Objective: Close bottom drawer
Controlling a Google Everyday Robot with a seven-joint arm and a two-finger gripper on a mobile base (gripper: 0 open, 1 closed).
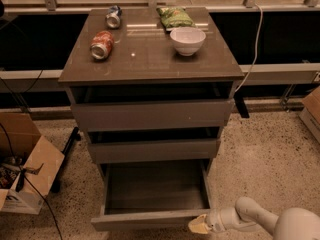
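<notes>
The grey-brown bench [150, 66] stands on a speckled floor and holds three drawers stacked in its front. The widest front [150, 115] at the top and the mid-sized front [152, 150] below it each sit slightly out, with a dark gap above. The bottom drawer [145, 218] is pulled well out toward the camera, its deep box bare inside and its thin side walls showing. An open cardboard box [30, 159] sits on the floor to the left. The pale arm [260, 218] reaches in from the lower right corner, and the tool [199, 225] sits at the right end of the bottom drawer's front panel, seemingly touching it; whether it is open or closed cannot be told. On the bench top rest a white bowl [187, 40], a green bag [175, 17] behind it, a red can [102, 44] lying on its side, and a second can [113, 17] farther back.
</notes>
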